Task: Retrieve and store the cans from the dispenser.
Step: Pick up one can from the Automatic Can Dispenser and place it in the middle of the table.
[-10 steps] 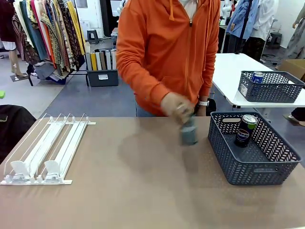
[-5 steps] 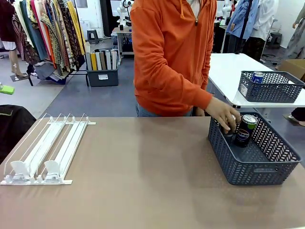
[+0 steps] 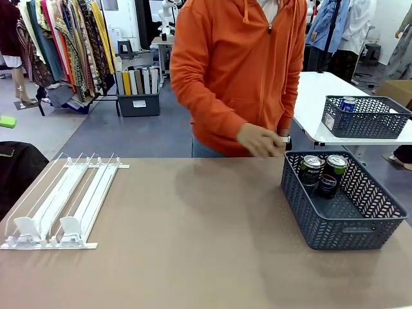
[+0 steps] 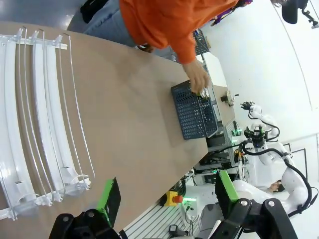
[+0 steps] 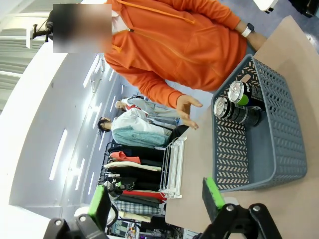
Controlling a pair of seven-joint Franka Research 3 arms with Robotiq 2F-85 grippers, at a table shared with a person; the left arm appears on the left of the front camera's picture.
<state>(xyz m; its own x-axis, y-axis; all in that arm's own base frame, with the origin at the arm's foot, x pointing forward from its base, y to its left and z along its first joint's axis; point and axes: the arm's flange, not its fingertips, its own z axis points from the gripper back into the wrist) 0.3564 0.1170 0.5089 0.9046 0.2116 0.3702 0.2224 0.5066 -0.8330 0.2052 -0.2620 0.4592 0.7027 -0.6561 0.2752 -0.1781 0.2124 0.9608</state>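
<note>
Storing step apparently just finished: two slim black drink cans with silver tops and yellow-green markings [image 3: 320,174] upright, side by side, at the far-left corner of the dark grey lattice plastic basket [image 3: 351,228] on the right of the brown tabletop [image 3: 193,244]. Flat white rack of thin parallel rails, the dispenser [image 3: 61,203], at the tabletop's left, lanes bare, small white stoppers at the near end. No can left there to fetch, so probably nothing more than a check of the lanes called for next. Person's hand [image 3: 257,139], orange sleeve above it, blurred, lifted clear of the basket's far rim, empty as far as visible. Left gripper [image 4: 167,191] fingers wide apart, holding nothing, well above the tabletop near the dispenser. Right gripper [image 5: 154,196] fingers likewise spread and empty, aimed toward the basket.
</note>
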